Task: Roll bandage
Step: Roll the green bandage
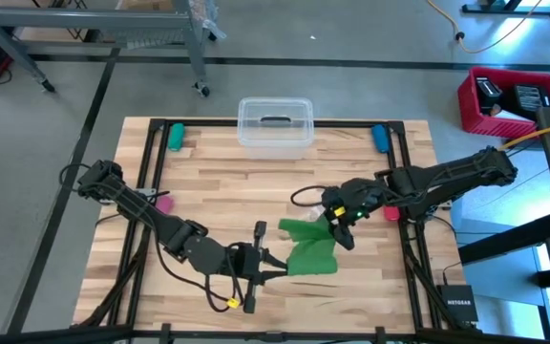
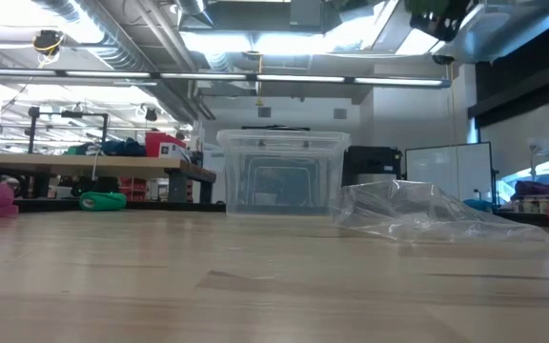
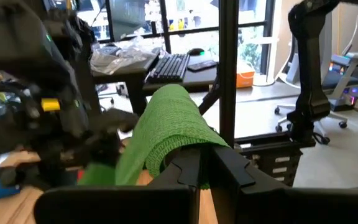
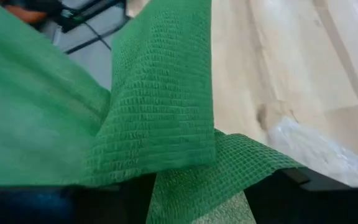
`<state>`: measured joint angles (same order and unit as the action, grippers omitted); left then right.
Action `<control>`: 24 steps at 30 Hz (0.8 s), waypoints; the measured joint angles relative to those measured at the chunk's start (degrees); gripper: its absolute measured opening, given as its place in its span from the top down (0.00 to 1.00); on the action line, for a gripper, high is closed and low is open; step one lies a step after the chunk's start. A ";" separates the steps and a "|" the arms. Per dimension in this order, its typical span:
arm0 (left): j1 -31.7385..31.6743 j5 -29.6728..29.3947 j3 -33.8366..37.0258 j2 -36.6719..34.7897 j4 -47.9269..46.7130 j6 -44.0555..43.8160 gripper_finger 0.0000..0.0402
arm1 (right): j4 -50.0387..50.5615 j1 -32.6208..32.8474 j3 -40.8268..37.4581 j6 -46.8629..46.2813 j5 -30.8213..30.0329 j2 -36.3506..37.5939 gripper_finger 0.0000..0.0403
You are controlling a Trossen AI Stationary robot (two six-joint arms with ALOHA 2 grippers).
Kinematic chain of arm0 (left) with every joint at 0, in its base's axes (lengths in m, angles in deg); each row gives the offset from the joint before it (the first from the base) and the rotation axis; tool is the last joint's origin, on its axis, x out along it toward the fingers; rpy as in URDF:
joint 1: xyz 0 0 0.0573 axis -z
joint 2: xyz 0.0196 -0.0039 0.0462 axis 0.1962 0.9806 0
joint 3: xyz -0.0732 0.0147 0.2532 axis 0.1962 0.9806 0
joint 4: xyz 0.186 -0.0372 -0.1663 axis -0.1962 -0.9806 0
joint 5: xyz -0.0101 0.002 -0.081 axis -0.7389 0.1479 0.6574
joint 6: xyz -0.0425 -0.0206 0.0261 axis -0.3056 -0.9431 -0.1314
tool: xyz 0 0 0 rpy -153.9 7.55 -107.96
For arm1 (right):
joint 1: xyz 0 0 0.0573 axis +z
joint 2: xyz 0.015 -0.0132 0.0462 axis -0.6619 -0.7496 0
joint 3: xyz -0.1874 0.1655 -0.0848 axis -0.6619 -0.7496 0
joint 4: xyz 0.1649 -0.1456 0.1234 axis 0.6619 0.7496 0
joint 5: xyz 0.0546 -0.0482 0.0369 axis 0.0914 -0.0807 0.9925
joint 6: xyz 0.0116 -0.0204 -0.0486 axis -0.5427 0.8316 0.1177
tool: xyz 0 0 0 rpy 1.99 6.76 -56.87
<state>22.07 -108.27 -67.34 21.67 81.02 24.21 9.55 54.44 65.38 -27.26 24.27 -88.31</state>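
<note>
1. One bandage (image 1: 311, 250), bright green, is held up above the wooden tabletop (image 1: 218, 191) in the lower middle of the high view, between the two arms.
2. Two grippers at work. The left gripper (image 1: 273, 267) sits at the bandage's left edge, lower centre of the frame, with its fingers pressed together on a fold of the green fabric; the left wrist view shows the bandage (image 3: 166, 127) draped up and over those dark fingers.
3. The right gripper (image 1: 336, 225) is at the bandage's upper right corner, jaws partly apart with the fabric between them. In the right wrist view the bandage (image 4: 160, 106) fills most of the picture, folded over itself.
4. One clear plastic bin (image 1: 275, 124) with a lid sits at the top centre edge of the tabletop.
5. One crumpled clear plastic bag (image 2: 417, 211) shows right of the bin in the low view.
6. Two pink items: one (image 1: 164, 203) at the left rail, one (image 1: 391, 212) at the right rail.
7. One green roll (image 1: 175, 136) upper left, one blue (image 1: 380, 138) upper right.
</note>
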 joint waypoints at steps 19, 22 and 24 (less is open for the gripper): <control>-0.87 -2.61 1.31 0.35 -12.14 -10.08 0.97 | 4.36 0.06 11.65 1.13 -15.09 0.06 0.46; -0.91 -2.53 1.33 0.60 -16.02 -13.84 0.97 | 7.58 0.10 10.80 -2.76 -12.31 0.00 0.46; -1.18 -2.67 1.33 1.04 -19.43 -16.71 0.97 | 8.69 0.16 10.80 -4.11 -11.85 0.00 0.46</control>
<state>20.89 -110.94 -66.01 22.72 61.58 7.50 18.24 54.60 76.17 -31.37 12.42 -88.31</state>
